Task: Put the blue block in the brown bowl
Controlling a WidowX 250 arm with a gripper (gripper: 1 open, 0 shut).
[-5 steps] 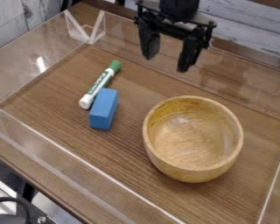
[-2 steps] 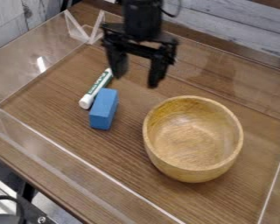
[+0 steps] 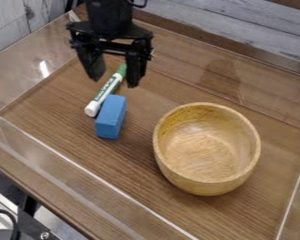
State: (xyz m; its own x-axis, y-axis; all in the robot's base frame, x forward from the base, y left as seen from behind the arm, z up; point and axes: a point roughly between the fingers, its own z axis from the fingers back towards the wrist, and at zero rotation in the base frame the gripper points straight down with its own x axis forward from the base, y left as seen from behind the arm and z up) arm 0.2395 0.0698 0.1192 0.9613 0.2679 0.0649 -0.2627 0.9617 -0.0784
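The blue block (image 3: 110,118) lies on the wooden table, left of centre, right next to the marker. To its right sits the brown bowl (image 3: 208,147), round, thick-walled and holding nothing. My black gripper (image 3: 112,75) hangs open above the table, pointing down, just behind and above the block, with nothing between its fingers. One fingertip (image 3: 135,78) shows to the right of the marker, the other to the left.
A white marker with a green cap (image 3: 104,94) lies right behind the block, partly under the gripper. Clear acrylic walls (image 3: 27,66) fence the table on all sides. A clear bracket stands at the back left corner.
The gripper has travelled left and toward the camera, from behind the bowl to above the marker and block, staying open. Block, marker and bowl have not moved.
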